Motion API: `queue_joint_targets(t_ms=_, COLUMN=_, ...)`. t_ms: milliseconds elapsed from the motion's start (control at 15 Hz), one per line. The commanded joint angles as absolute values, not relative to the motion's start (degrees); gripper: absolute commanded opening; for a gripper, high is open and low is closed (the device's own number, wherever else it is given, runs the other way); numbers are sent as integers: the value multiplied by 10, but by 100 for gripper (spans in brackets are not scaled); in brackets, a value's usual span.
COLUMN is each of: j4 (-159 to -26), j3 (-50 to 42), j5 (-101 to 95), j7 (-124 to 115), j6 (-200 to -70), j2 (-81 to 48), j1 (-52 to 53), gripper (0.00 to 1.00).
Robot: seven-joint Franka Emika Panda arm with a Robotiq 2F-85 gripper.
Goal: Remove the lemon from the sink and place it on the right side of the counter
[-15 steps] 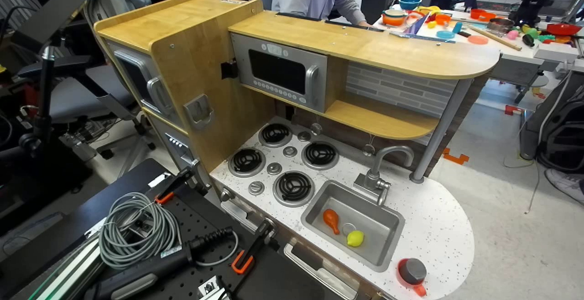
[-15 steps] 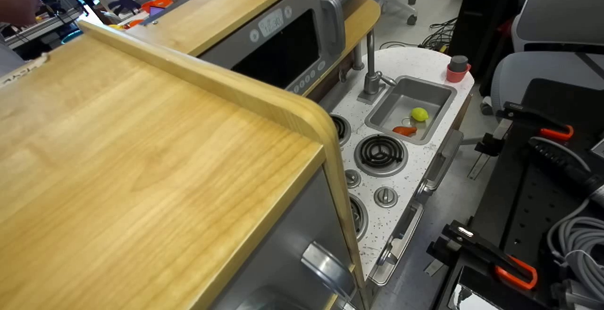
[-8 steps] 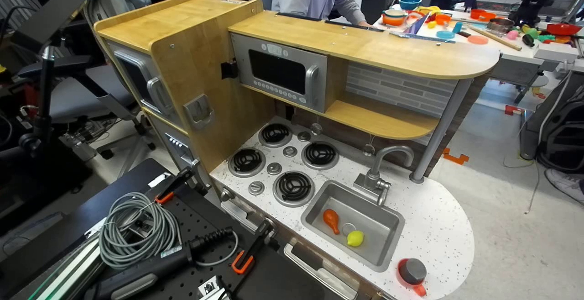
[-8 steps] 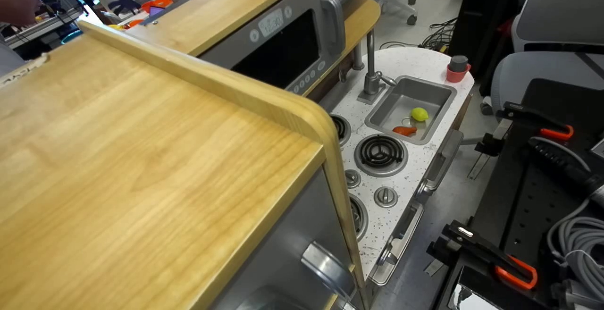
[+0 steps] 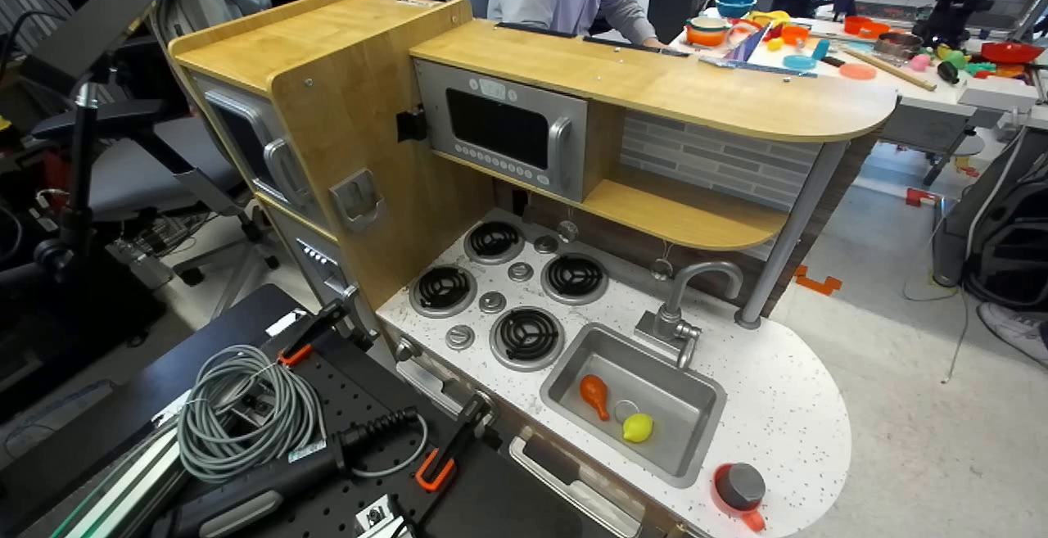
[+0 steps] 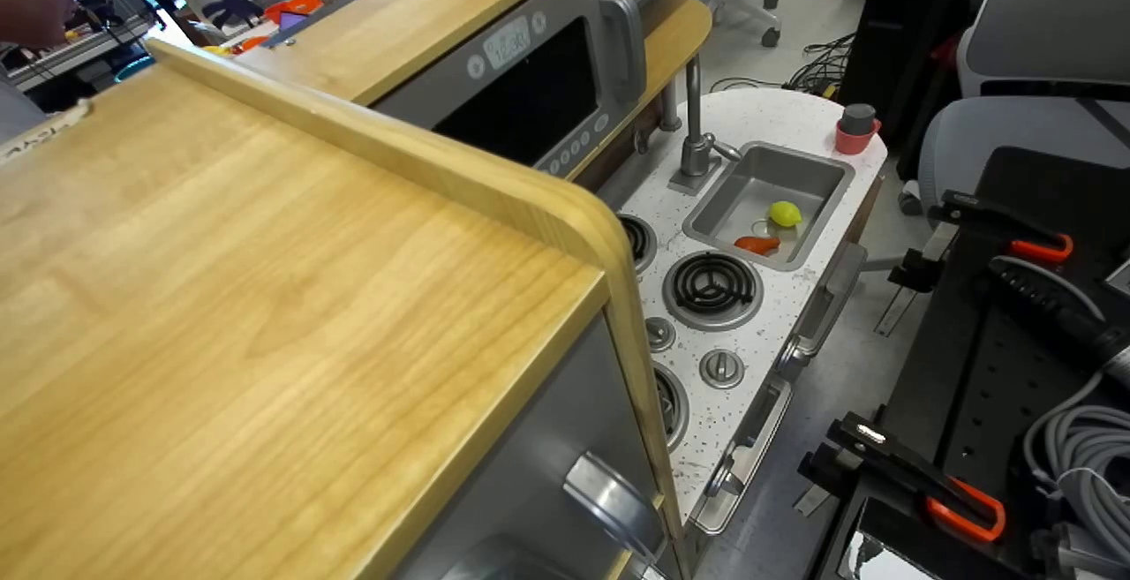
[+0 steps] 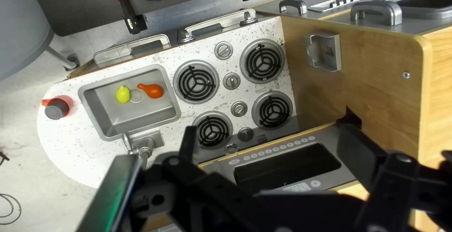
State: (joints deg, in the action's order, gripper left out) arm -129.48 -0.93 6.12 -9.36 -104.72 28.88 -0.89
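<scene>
In an exterior view, the bright yellow, oval, plastic-looking lemon (image 5: pixel 638 427) lies in the grey, rectangular, metallic sink (image 5: pixel 670 419), toward 6 o'clock. A glossy, orange-brown, drumstick-shaped toy (image 5: pixel 593 395) lies near it at 10 o'clock. The white, speckled, round-ended desk (image 5: pixel 788 407) stretches past the sink at 3 o'clock, presumably the drop area.

In an exterior view, a red cup (image 6: pixel 854 143) carrying a dark grey cylinder (image 6: pixel 857 117) stands on the desk, between 1 and 2 o'clock from the sink; set the lemon down well apart from it.

In the wrist view, the black two-fingered pincer (image 7: pixel 270 136) is released, its fingers wide with nothing between them; the lemon lies between 9 and 10 o'clock. The step looks like the reach: swing clear of the curved silver tap (image 7: pixel 144 147), straddle the lemon with one finger over the round metal drain (image 7: pixel 136 96), descend straight, squeeze gently because it may roll, then lift above the sink's rim.
</scene>
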Motion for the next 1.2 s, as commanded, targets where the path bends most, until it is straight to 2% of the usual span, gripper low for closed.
queue_joint_targets(t_ms=0, j4=-1294, j3=-2, j5=45, j7=-87, j6=-1056, j2=289, j1=-17, gripper=100)
queue_joint_targets(t_ms=1133, j4=-1285, j3=-11, j5=-32, j7=71, j6=-1053, j2=281, j1=-4, gripper=100)
